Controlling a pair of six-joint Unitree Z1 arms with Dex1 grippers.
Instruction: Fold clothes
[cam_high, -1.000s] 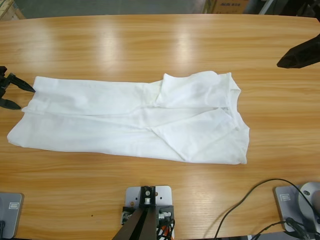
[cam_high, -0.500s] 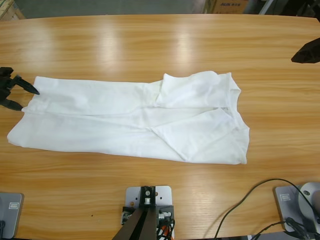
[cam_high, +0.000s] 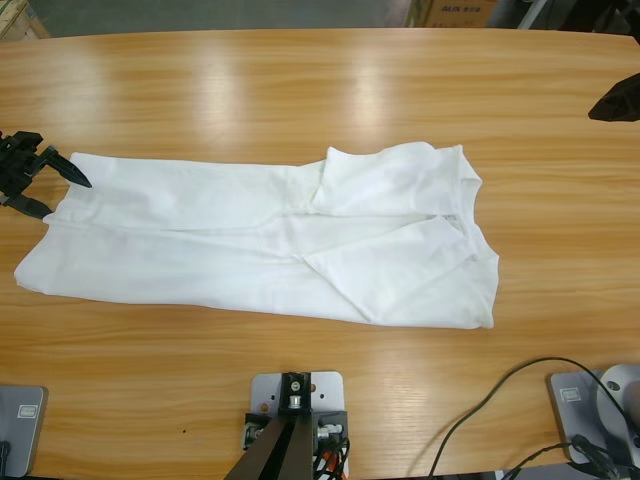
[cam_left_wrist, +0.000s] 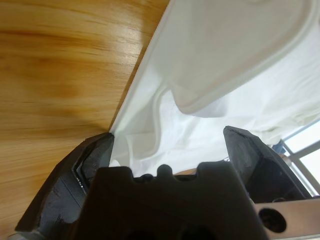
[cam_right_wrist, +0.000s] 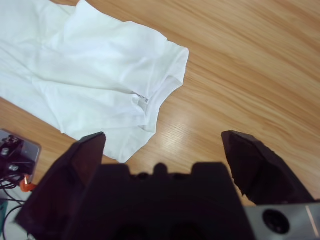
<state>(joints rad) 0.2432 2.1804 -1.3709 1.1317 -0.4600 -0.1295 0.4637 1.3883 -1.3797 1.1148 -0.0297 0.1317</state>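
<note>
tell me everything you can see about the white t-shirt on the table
The plain white T-shirt of thin soft fabric lies flat lengthwise across the long wooden table, sides folded inward into a long band, collar at its right end, hem at the left. Soft creases run along it. The left gripper, jaws open, straddles its upper left hem corner. No logo shows.

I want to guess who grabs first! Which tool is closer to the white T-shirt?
The left tool, jaws open right at the hem end of the T-shirt. The right tool is off by the table's far edge, well clear of the collar.
</note>
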